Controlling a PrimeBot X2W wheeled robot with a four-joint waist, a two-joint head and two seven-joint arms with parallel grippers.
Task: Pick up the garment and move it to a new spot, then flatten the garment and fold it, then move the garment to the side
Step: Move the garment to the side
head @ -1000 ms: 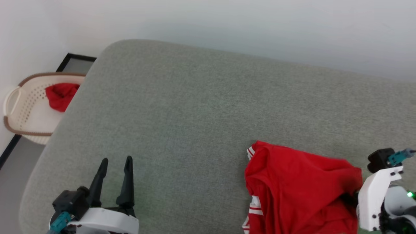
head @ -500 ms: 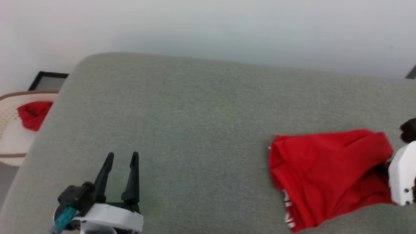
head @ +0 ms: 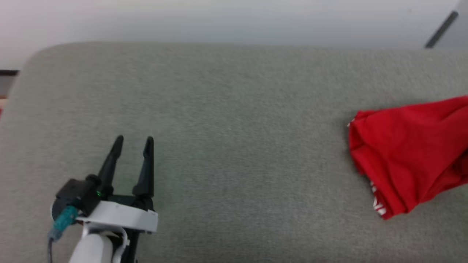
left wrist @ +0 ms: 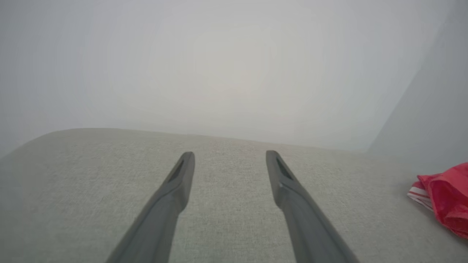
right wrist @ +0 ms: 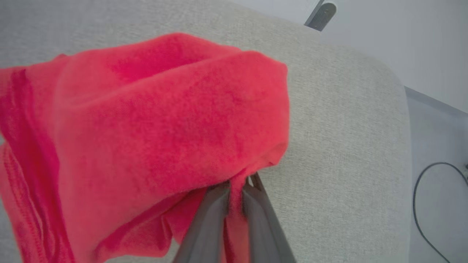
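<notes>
Black tool [head: 134,139], white wrist [head: 117,218], teal cable [head: 64,220]

The garment [head: 406,153] runs off the head view's right edge; its white trim [head: 377,205] is blurred.

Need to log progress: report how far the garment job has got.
Done: right gripper shut on the garment. In hand: the carry; it is bunched over the grey cushion, not yet laid down. Left: flattening, folding, moving aside; left gripper open, empty.
</notes>
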